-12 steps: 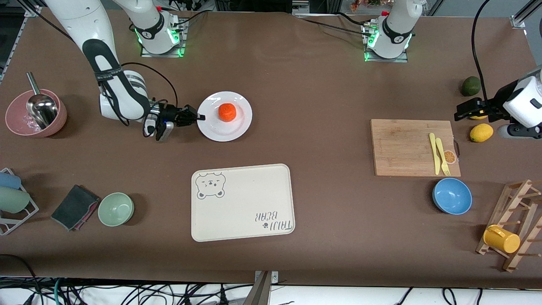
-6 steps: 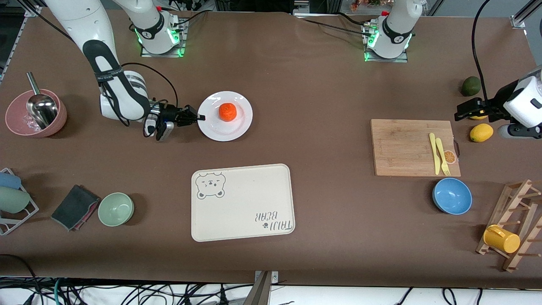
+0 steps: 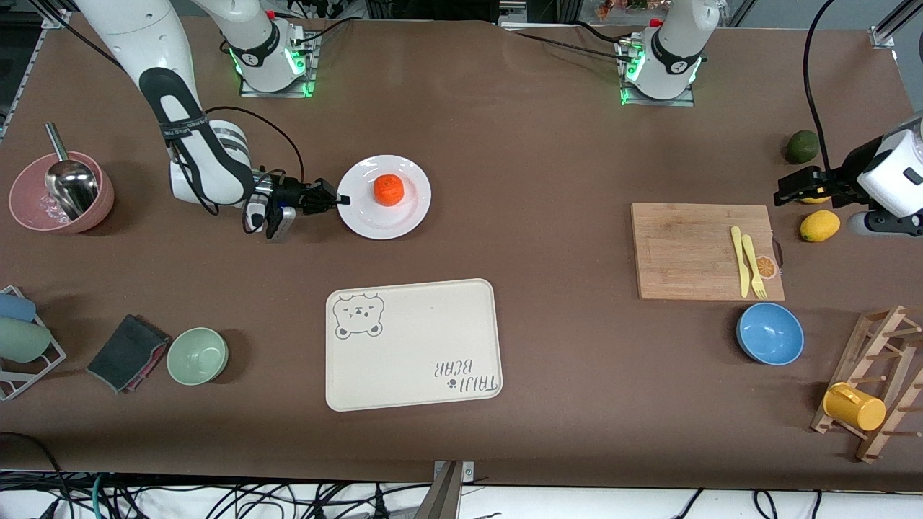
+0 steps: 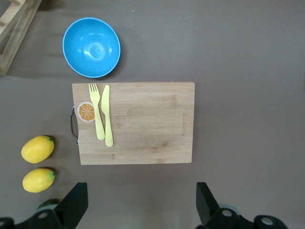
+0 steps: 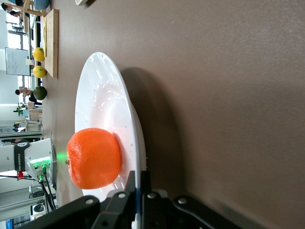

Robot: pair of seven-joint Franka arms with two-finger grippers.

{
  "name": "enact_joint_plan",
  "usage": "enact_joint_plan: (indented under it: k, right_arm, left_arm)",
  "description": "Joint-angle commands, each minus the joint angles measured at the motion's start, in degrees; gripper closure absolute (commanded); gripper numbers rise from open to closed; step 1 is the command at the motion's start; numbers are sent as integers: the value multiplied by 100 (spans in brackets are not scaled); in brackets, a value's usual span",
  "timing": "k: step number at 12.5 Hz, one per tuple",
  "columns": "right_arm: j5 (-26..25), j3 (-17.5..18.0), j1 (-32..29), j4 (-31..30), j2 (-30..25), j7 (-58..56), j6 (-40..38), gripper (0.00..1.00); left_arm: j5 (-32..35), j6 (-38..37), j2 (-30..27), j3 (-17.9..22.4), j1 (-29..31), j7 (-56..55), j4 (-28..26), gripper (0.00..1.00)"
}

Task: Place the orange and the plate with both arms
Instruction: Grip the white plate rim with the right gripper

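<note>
The white plate [image 3: 396, 215] lies on the brown table between the two arm bases' line and the cream tray. The orange [image 3: 389, 190] sits on it, toward its middle. My right gripper [image 3: 343, 200] is shut on the plate's rim at the edge toward the right arm's end; the wrist view shows the rim [image 5: 128, 143] pinched between the fingers [image 5: 143, 183], with the orange [image 5: 93, 158] just inside. My left gripper [image 3: 793, 189] is open and empty, up over the table near the lemons and the cutting board [image 4: 138, 121].
Cream bear-print tray [image 3: 411, 344] lies nearer the camera than the plate. Cutting board [image 3: 703, 250] with yellow fork and knife, blue bowl [image 3: 769, 333], two lemons [image 3: 819, 225], avocado [image 3: 801, 146] and a wooden rack are at the left arm's end. Pink bowl [image 3: 58, 194], green bowl [image 3: 197, 355] at the right arm's end.
The plate with the orange has slid very slightly toward the left arm's end, held by the right gripper. The left arm has not moved.
</note>
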Motion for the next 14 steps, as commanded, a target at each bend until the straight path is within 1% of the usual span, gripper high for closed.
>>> enact_joint_plan:
  k: [1, 2, 4, 7, 8, 11, 14]
  right_arm:
    - [249, 51, -13, -4, 128, -184, 193, 100]
    - [390, 51, -13, 31, 172, -149, 193, 100]
    - [426, 42, -13, 171, 199, 69, 132, 100]
    - [426, 42, -13, 671, 322, 683, 79, 100]
    - [417, 42, -22, 881, 392, 990, -17, 100]
    - [409, 42, -22, 1672, 857, 1449, -263, 100]
    - [303, 42, 74, 2708, 1296, 2440, -264, 100]
  left_arm:
    - [118, -102, 41, 8, -5, 95, 130, 0]
    - [118, -102, 41, 8, -5, 95, 130, 0]
    - [118, -94, 41, 8, -5, 96, 130, 0]
    - [118, -93, 41, 8, -5, 95, 130, 0]
    - [118, -93, 41, 8, -5, 95, 130, 0]
    - [118, -93, 41, 8, -5, 95, 121, 0]
    - [118, -93, 41, 8, -5, 104, 130, 0]
